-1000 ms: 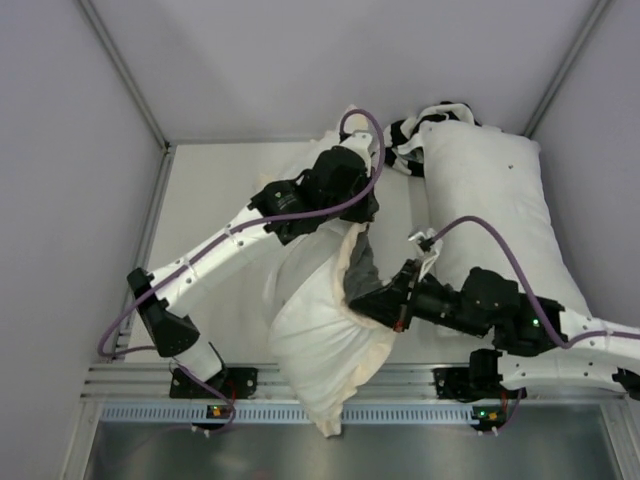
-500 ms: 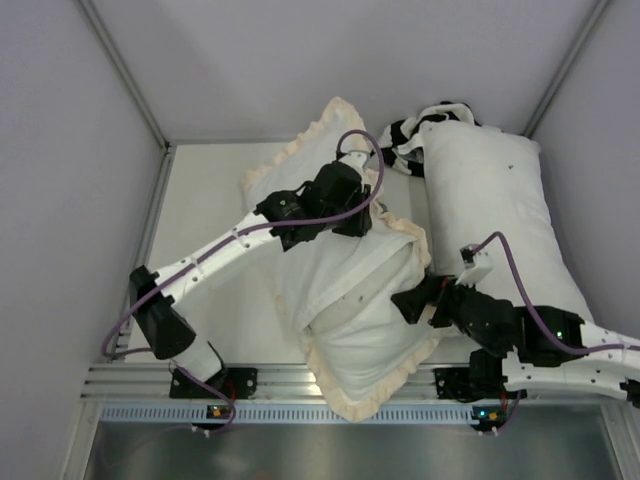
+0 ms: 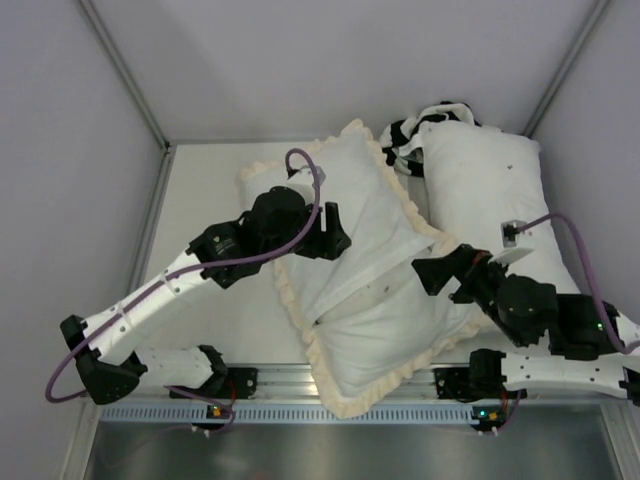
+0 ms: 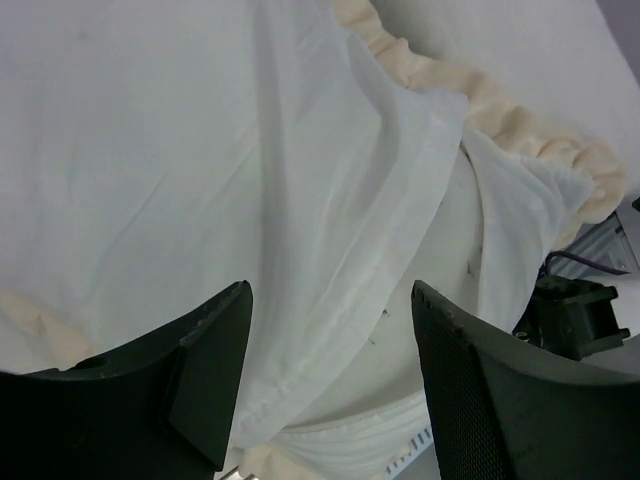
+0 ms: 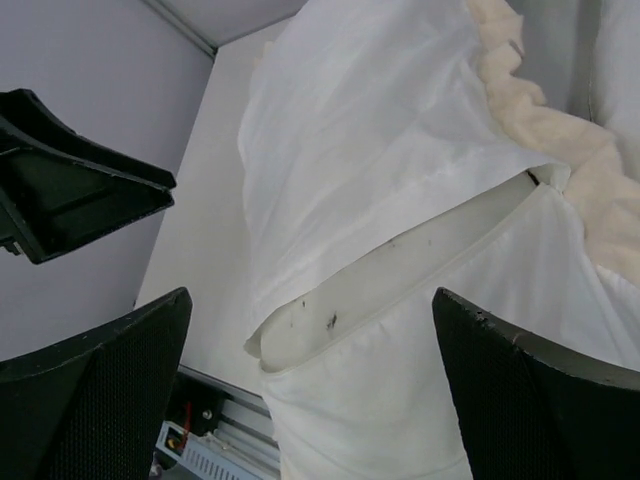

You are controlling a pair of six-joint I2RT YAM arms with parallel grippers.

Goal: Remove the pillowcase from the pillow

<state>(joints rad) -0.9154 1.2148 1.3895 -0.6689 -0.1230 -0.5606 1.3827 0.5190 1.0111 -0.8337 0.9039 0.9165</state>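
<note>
The pillowcase lies flat in the middle of the table, cream-white face up, with its cream ruffled frill around the edge. Through its slit opening the speckled white pillow shows. In the right wrist view that strip of pillow lies between the case's two hems. My left gripper hovers open over the case's left part, holding nothing; its wrist view shows the pillowcase hem between the fingers. My right gripper stands open at the case's right edge, empty.
A longer plain white pillow lies along the right side. A black-and-white cloth is bunched at its far end. The metal rail with the arm bases runs along the near edge; walls close in on the left, right and back.
Both grippers opened and let go of the pillowcase. The cased pillow dropped from a raised bundle to lie flat. Both arms drew back, the left one toward the left.
</note>
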